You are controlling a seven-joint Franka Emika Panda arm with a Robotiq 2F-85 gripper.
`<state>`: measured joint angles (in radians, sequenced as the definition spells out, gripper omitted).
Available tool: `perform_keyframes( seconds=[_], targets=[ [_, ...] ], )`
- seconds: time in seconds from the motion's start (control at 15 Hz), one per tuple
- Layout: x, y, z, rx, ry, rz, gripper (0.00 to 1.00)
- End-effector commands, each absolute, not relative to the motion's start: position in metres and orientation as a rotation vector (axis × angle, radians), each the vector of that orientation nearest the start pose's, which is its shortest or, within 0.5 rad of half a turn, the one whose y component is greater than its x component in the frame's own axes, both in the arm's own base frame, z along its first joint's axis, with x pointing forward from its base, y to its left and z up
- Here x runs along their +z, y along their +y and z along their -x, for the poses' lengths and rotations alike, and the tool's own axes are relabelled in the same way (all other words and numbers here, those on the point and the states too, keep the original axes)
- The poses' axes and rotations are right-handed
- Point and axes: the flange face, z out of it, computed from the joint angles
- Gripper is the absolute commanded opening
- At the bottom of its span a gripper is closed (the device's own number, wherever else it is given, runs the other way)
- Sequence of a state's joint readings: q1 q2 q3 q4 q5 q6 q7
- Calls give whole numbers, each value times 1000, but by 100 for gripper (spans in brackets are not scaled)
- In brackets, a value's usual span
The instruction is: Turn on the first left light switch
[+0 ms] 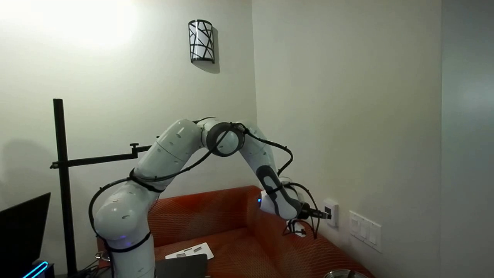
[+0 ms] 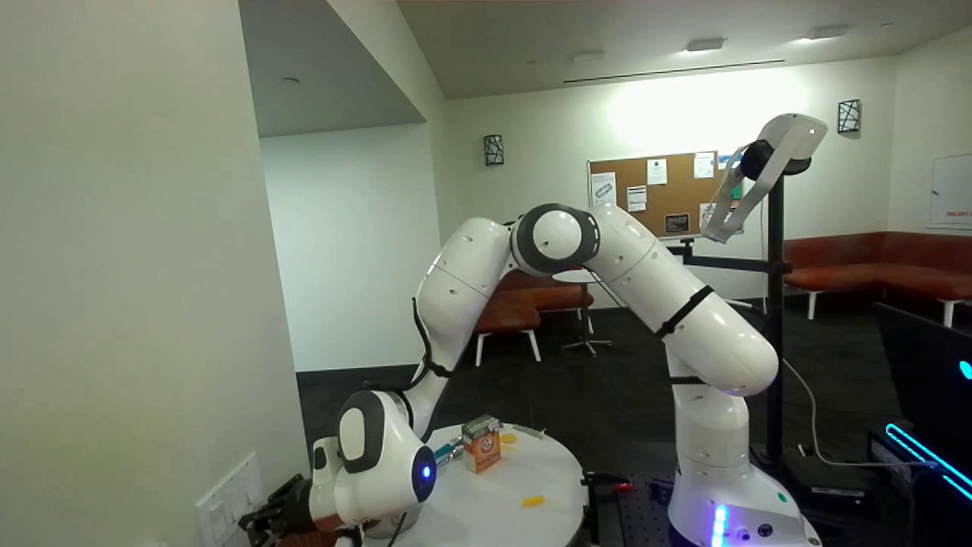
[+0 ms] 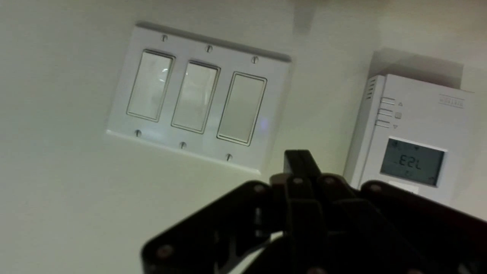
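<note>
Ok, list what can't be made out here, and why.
Wrist view: the end of the thermostat past its display, hidden by the gripper.
In an exterior view: part of the switch plate, covered by the gripper.
In an exterior view: text on the pinned notices, too small.
In an exterior view: a shiny round object, cut off by the bottom edge.

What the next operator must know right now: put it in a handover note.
Jaws: shut, nothing seen between them, overlapping no switch in the wrist view.
Things: three-switch plate on the wall beside the thermostat. The first left switch is nearest the thermostat, so rightmost in the upside-down wrist view.
Done: jaws are near the wall; no press visible, and the switch's on/off state can't be told.
To do: probably line up with that switch and press, avoiding the thermostat.
</note>
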<state>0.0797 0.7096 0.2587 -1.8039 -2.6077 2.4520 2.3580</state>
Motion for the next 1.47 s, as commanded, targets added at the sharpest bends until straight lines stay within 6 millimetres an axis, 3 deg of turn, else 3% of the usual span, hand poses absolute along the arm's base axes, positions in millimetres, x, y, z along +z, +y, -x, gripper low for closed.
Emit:
perform_keyframes(
  seconds=[0.0, 0.53, 1.0, 1.4],
  targets=[
    [164, 212, -619, -1913, -418, 2681, 0],
    [151, 188, -623, -1938, -431, 2728, 0],
    [151, 196, -626, -1896, -503, 2735, 0],
    [146, 189, -634, -1892, -493, 2746, 0]
  ],
)
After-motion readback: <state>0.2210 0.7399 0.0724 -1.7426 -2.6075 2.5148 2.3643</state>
